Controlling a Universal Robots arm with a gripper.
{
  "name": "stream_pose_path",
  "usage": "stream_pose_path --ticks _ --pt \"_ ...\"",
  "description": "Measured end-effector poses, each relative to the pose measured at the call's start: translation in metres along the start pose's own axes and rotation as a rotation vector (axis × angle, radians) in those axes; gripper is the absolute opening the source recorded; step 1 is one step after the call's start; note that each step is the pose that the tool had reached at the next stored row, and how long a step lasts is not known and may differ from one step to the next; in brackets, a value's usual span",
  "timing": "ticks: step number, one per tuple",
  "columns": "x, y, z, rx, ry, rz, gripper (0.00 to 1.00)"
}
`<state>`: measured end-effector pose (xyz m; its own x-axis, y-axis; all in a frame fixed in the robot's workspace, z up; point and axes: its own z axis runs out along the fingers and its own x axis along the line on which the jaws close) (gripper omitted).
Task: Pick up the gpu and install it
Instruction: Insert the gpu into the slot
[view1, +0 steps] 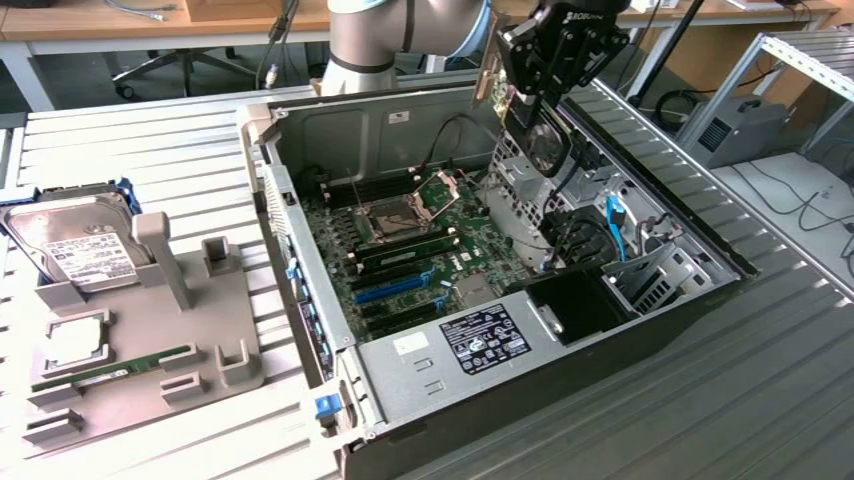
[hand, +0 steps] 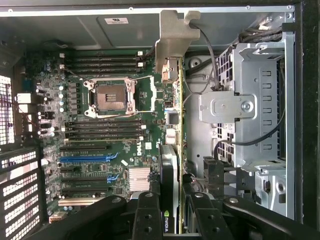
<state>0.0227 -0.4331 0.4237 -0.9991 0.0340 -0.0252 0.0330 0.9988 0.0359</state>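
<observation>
The black two-fingered pincer (view1: 554, 65) (hand: 170, 207) is closed on the gpu (view1: 541, 140) (hand: 172, 120), a thin flat dark card with a green board edge and a long narrow silver metal end bracket (hand: 172, 42). Its fingers (hand: 147, 215) press on the two broad faces. The card hangs edge-down straight below the pincer, over the open black and grey metal computer case (view1: 287, 200), and is not yet seated in anything. The bracket is at the end of the card farthest from the pincer's fingers. Beneath the pincer and off to one side is the green motherboard (view1: 400, 250) (hand: 115, 145) with its long blue expansion slot (hand: 87, 158). On the other side, close to the card, stands the perforated silver drive cage (hand: 255, 100). The card looks light and stiff, but I judge it fragile: the board can flex or crack, and its connector edge and small surface parts would not stand scraping. The bare board faces are probably slick, so a firm, square hold across the flat faces near the middle of its length, as here, seems the sound place. The thin bracket would probably bend or twist if it were held instead.
</observation>
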Motion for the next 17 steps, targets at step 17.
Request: stream_pose_path --ticks 17 --pt "0.0 0.0001 0.0 -0.0037 0.0053 -0.148 0.27"
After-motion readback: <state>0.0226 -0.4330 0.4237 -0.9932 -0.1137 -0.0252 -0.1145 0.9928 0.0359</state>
